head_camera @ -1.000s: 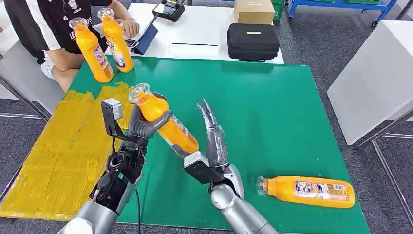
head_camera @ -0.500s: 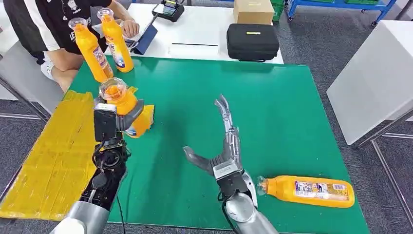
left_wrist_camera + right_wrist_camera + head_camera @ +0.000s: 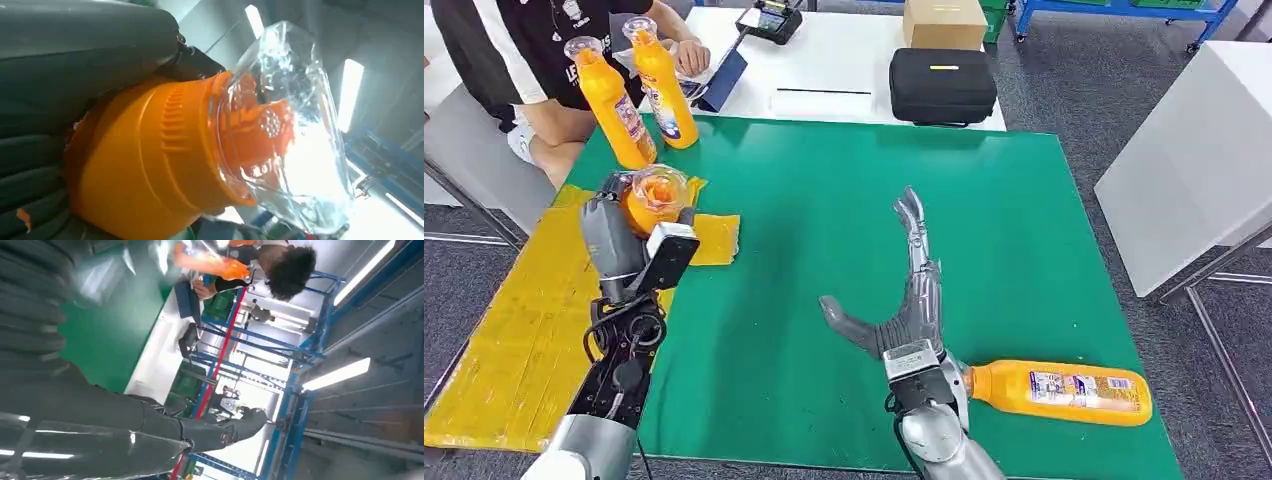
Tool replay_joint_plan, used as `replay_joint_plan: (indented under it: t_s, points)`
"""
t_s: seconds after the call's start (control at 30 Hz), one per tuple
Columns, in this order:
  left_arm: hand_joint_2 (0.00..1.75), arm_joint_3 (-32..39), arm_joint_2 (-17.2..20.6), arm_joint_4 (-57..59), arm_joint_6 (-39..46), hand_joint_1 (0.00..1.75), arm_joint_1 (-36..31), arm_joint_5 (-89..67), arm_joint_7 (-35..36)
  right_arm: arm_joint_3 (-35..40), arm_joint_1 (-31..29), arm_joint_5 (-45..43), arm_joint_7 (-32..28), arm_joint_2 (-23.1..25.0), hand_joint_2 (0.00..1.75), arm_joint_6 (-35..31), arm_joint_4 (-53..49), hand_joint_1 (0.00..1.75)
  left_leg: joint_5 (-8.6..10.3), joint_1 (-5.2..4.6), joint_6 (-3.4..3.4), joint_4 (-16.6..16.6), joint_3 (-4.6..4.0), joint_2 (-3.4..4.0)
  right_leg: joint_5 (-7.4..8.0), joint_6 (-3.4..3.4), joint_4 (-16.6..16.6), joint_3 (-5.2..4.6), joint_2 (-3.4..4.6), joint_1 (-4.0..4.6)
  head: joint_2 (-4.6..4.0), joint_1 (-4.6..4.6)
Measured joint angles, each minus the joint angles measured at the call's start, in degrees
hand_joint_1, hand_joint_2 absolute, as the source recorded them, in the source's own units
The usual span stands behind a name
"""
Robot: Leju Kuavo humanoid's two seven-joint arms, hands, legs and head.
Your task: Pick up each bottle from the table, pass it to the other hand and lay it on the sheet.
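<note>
The green surface (image 3: 844, 260) carries a yellow sheet (image 3: 514, 340) along its left edge. Over the sheet's far part, near the surface's far-left corner, the left hand (image 3: 619, 245) grips an orange bottle (image 3: 656, 198) around its body, clear cap pointing toward the camera. The right hand (image 3: 904, 300) hovers above the surface's near middle, holding nothing, fingers stretched straight and thumb spread wide. A second orange bottle (image 3: 1059, 392) lies on its side at the near-right corner, just beside the right wrist. Two more bottles (image 3: 636, 95) stand upright at the far-left corner.
</note>
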Motion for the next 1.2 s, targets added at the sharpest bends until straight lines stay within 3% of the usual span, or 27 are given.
replay_joint_plan:
  t_s: [0.17,0.3,0.43,0.7,1.2]
  points:
    - [1.75,4.55,-2.21,-3.25,0.02,1.75,0.92,-32.12,8.54,-0.94,0.2,-1.5,1.51,-0.46,1.75,1.83,-0.46,0.0,-0.01,-0.04,0.0,0.0,-0.01,0.02,0.0,0.01,0.0,-0.01,-0.01,-0.05,0.0,0.0]
    - [1.75,-1.85,-0.74,-1.89,0.02,1.75,0.69,-36.28,23.86,-2.1,0.23,-2.38,2.23,-0.68,1.75,3.65,-0.55,0.0,-0.01,-0.03,0.0,0.0,-0.01,-0.04,0.0,0.0,-0.01,0.01,-0.03,-0.04,0.0,0.0]
    - [1.75,-8.74,0.62,3.03,0.0,1.75,0.12,-36.39,28.12,-2.93,-0.27,-2.03,2.73,-0.66,1.75,5.48,-0.61,0.0,0.0,-0.02,0.0,0.0,-0.01,0.0,0.01,0.01,-0.01,0.01,0.0,-0.02,0.0,0.0]
    - [1.75,-12.42,1.75,14.63,0.04,1.75,-1.55,-35.91,22.75,-3.45,-2.63,-2.03,2.71,-0.35,1.75,7.15,0.61,0.0,0.0,-0.02,0.0,0.0,-0.01,0.01,0.01,0.01,0.0,0.01,0.0,-0.02,0.0,0.0]
    - [1.75,-13.14,2.17,25.05,0.09,1.75,-2.4,-36.22,22.99,-3.74,-3.66,-1.66,2.73,-0.28,1.75,8.37,2.69,0.0,-0.01,-0.02,0.0,0.0,-0.04,-0.01,0.0,0.01,0.0,-0.01,-0.01,-0.02,0.0,0.0]
